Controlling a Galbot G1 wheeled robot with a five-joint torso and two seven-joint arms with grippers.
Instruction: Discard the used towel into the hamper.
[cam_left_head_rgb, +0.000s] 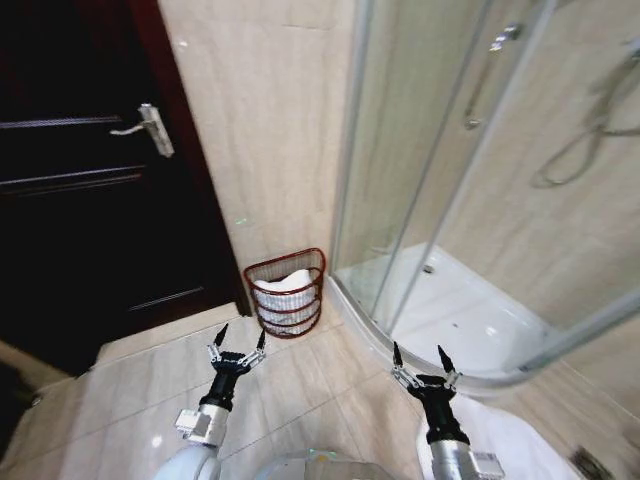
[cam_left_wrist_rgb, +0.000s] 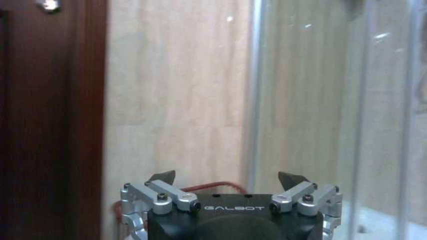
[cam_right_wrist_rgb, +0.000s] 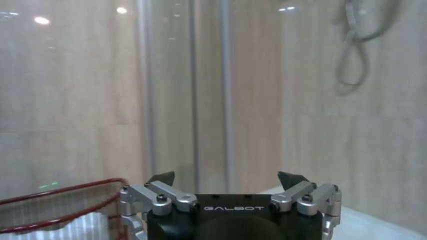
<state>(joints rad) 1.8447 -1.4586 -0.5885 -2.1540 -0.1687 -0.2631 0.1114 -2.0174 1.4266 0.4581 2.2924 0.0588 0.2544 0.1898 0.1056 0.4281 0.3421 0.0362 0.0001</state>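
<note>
The hamper (cam_left_head_rgb: 287, 314), a small reddish-brown openwork basket, stands on the floor against the beige wall between the door and the shower. A white towel (cam_left_head_rgb: 285, 282) lies inside it, bulging just above the bars. My left gripper (cam_left_head_rgb: 238, 341) hovers open and empty a short way in front of the hamper. My right gripper (cam_left_head_rgb: 420, 359) is open and empty too, off to the right near the shower tray. The left wrist view has the left gripper (cam_left_wrist_rgb: 227, 177) with the hamper rim (cam_left_wrist_rgb: 207, 187) behind it. In the right wrist view, the hamper rim (cam_right_wrist_rgb: 60, 192) and towel (cam_right_wrist_rgb: 77, 227) sit beside the right gripper (cam_right_wrist_rgb: 227, 177).
A dark wooden door (cam_left_head_rgb: 80, 200) with a silver handle (cam_left_head_rgb: 150, 125) is at the left. A curved glass shower enclosure (cam_left_head_rgb: 450, 180) with a white tray (cam_left_head_rgb: 460, 315) fills the right. Beige floor tiles (cam_left_head_rgb: 130, 400) lie open in front of the hamper.
</note>
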